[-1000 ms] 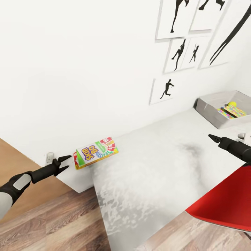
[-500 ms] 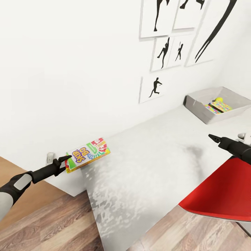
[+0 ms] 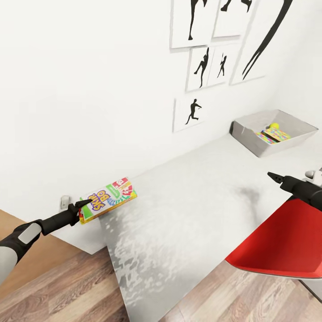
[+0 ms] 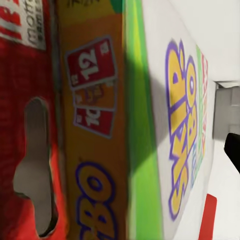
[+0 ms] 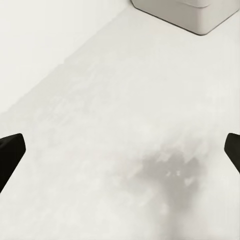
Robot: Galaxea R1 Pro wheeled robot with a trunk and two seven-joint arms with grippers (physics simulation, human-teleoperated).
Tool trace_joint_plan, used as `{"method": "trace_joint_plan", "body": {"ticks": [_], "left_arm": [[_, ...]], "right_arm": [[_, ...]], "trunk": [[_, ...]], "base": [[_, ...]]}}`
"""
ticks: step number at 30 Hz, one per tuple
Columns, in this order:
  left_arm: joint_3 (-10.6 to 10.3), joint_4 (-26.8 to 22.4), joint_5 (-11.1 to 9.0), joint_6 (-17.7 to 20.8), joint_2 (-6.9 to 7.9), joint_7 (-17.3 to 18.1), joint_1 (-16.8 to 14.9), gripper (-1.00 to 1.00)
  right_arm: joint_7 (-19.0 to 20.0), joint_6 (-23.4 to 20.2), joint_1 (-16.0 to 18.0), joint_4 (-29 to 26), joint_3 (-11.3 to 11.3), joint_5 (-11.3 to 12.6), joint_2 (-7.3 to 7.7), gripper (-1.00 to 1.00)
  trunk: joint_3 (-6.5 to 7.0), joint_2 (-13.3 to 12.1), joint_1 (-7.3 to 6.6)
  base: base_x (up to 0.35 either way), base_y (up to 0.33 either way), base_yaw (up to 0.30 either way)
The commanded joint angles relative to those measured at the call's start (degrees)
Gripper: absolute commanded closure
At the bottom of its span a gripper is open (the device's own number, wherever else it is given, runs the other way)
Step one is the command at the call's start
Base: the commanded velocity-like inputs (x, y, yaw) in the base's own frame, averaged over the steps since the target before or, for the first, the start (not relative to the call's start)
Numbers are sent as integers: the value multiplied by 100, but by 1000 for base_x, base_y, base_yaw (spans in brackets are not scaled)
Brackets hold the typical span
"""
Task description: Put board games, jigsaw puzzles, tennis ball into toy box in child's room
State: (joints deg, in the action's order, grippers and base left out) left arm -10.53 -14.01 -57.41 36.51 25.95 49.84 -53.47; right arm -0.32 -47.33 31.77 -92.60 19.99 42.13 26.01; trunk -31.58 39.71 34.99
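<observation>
On the table [image 3: 192,188], far right corner, the toy box [image 3: 250,134] sat against the wall, holding a jigsaw puzzle [image 3: 271,135] and tennis ball [image 3: 274,126]. Red chair [image 3: 277,241] stood at the near right. SKIP BO game [image 3: 108,198] lay at the table's left end, close by the left gripper [image 3: 86,209]. Right gripper [image 3: 271,175] hovered over the table, fingers spread, empty.

Long pale-grey bench [image 3: 188,197] ran along the white wall, carrying a light-grey toy box [image 3: 250,143] at its far end, while the SKIP BO game box [image 3: 108,198] sat at the near-left edge, contact unclear.
</observation>
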Motion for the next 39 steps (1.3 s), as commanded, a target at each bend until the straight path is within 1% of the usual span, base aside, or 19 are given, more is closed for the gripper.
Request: {"method": "trace_joint_plan", "body": {"ticks": [1,2,5,8,14,17,18,23,27,28,29,32,34,35,37,39], "left_arm": [[-46,3,-59,28,2,12,-5,-100],[-46,3,-59,2,-3,20,-5,100],[-46,3,-54,-63,-8,32,9,100],[-41,-10,-66,-146,0,76,93,100],[-37,-55,-81,-178,27,538,126,100],[-45,-95,-77,-177,29,1029,139,100],[-48,-101,-77,-178,27,1141,141,100],[-67,-150,-74,-179,30,1368,160,100],[-66,-209,-78,-173,-18,1456,264,100],[-66,-765,-77,-132,-117,1462,487,100],[-65,-957,-77,-113,-133,1453,566,100],[-65,-957,-77,-113,-133,1453,566,100],[-51,-2007,-91,39,-281,1055,951,100],[-49,-2331,-86,68,-344,980,1065,100],[-52,-2670,-75,93,-444,955,1196,100],[-53,-2717,-70,97,-473,952,1216,100]], "right_arm": [[-3,-31,5,-4,5,15,1,-100],[-3,-31,5,-4,5,15,-1,-100],[-3,-31,5,-4,5,15,-3,-100],[-3,-31,5,-4,5,15,-5,-100],[-3,-31,5,-4,-1,15,-8,-100],[-5,-27,5,-4,-9,15,-14,-100],[-6,-27,5,-4,-10,15,-15,-100],[-4,-28,5,-4,-12,15,-17,-100],[2,-4,5,-4,-12,15,-10,-100],[8,113,-1,-4,-11,15,-6,-100],[9,165,-3,-4,-13,15,-4,-100],[9,165,-3,-4,-13,15,-4,-100],[179,301,-26,-4,-97,15,-1,-100],[243,330,-34,-4,-129,15,-1,-100],[310,362,-42,-4,-164,13,0,-100],[320,366,-43,-4,-171,13,0,-100]], "trunk": [[-6,6,1],[-6,6,1],[-6,6,1],[-6,6,1],[-6,6,1],[-6,6,1],[-6,6,1],[-6,6,1],[-6,6,1],[-6,6,1],[-6,6,1],[-6,6,1],[-6,6,1],[-6,6,1],[1,6,1],[11,6,1]], "base": [[0,0,-11],[0,0,-7],[0,0,-4],[0,0,0],[0,0,0],[0,0,0],[0,0,0],[0,0,0],[0,0,0],[0,0,0],[0,0,0],[0,0,0],[0,0,0],[0,0,-5],[0,0,-58],[0,0,-96]]}}
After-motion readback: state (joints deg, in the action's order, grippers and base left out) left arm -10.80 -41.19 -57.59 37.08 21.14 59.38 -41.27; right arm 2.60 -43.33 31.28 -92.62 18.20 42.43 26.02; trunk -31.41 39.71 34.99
